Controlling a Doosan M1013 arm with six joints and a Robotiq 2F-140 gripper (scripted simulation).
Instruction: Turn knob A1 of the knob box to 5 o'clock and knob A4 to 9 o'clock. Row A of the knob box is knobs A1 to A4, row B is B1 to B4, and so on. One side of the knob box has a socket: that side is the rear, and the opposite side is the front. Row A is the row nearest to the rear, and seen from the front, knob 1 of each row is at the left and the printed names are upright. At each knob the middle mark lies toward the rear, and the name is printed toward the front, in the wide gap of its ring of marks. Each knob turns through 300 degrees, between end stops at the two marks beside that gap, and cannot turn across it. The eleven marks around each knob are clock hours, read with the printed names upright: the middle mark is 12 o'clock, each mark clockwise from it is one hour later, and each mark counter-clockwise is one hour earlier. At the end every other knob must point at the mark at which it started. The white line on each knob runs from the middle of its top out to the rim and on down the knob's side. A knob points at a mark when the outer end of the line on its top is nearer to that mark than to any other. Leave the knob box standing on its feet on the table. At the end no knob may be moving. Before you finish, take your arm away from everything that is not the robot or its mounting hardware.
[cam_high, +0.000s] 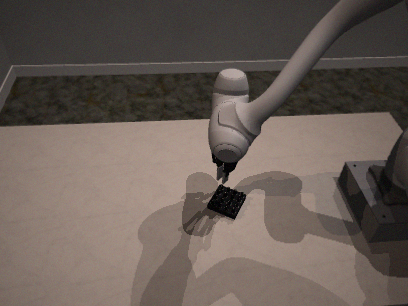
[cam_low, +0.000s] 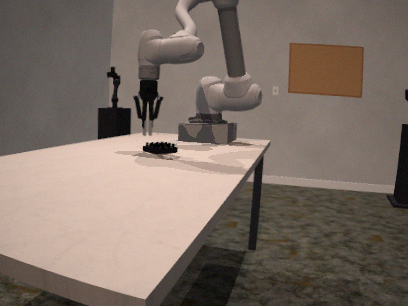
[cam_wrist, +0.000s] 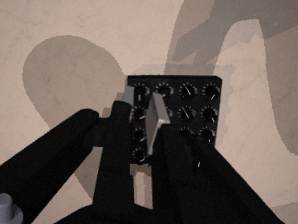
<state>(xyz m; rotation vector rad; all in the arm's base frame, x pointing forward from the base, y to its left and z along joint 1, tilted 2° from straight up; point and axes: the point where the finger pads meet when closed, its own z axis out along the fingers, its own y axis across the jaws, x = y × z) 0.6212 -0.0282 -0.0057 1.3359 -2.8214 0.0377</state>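
The knob box (cam_high: 227, 201) (cam_low: 160, 147) (cam_wrist: 193, 106) is a small black square block with rows of knobs, standing flat on the table (cam_high: 75, 200) (cam_low: 100, 210). My gripper (cam_high: 223, 176) (cam_low: 148, 132) (cam_wrist: 139, 103) hangs point-down a little above the box's edge nearest the far-left side in the top view, not touching it. Its fingers stand close together with only a narrow gap and nothing between them. In the wrist view the box's left column of knobs shows through the gap between the fingers. The white lines on the knobs are small but can be seen.
The arm's grey base (cam_high: 370, 200) (cam_low: 207, 132) stands on the table's right side in the top view. The table's front edge lies well away from the box. A black stand (cam_low: 114, 120) is beyond the table.
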